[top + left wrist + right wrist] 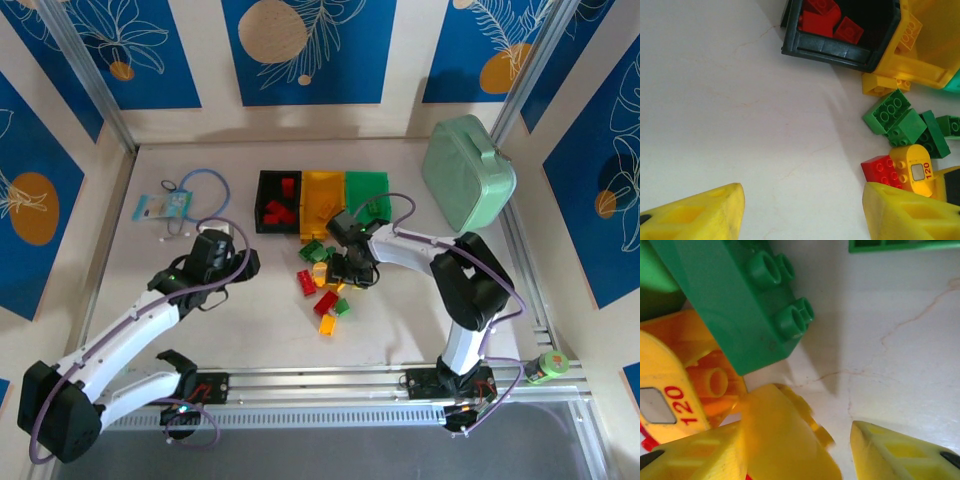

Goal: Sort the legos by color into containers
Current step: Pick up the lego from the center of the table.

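Top camera looks down from the near edge, whole table (250, 330) in frame. Left wrist hovers low facing the black bin (830, 50); right wrist, closer, shares its "120" brick (665, 390).

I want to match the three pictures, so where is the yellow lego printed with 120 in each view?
Top external: the 120 lego is probably the yellow piece mid-pile; print unreadable.
Left wrist: lower right, below green legos.
Right wrist: left edge, beside a green lego.
Shared landmark: the red lego touching it.

Bare table (265, 320) left, legos (306, 282) crowding centre
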Controlling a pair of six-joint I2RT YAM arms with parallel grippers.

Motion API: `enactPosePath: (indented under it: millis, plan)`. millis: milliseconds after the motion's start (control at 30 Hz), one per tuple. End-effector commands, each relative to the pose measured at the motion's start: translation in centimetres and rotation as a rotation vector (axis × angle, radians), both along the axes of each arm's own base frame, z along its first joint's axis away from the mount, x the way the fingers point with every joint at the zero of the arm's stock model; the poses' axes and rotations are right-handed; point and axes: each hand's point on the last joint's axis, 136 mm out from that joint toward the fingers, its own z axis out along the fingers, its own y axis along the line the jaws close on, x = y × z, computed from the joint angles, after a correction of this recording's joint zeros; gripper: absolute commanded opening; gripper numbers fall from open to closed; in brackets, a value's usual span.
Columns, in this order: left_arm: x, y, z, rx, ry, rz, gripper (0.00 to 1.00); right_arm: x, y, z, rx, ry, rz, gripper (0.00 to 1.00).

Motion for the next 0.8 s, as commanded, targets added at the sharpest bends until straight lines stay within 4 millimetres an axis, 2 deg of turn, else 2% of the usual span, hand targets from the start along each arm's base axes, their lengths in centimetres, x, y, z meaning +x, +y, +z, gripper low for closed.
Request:
enactPosePath:
  millis: [0,100,200,400,600,767]
  plan:
    - [-0.6,0.2,-0.7,0.006,0.015,0.008,0.64,-0.1,-0.1,-1.0,-0.027,0.019,-0.025,0.53]
    - [-0.8,0.2,-1.1,-0.001,0.02,0.01,0.63,-0.2,-0.1,-1.5,-0.033,0.028,-0.029,0.48]
    - [-0.9,0.1,-1.1,0.0,0.02,0.009,0.64,-0.4,-0.4,-1.4,-0.047,0.02,-0.027,0.36]
    - [-0.9,0.1,-1.5,0.006,0.023,0.009,0.64,-0.7,-1.1,0.2,-0.081,-0.022,-0.018,0.23]
    - [-0.9,-0.1,-1.7,0.004,0.025,0.004,0.63,-0.3,-1.3,3.8,-0.094,-0.1,0.005,0.2]
    - [-1.3,-0.2,-2.0,0.009,0.028,-0.008,0.63,2.3,-0.5,8.0,-0.056,-0.196,0.035,0.2]
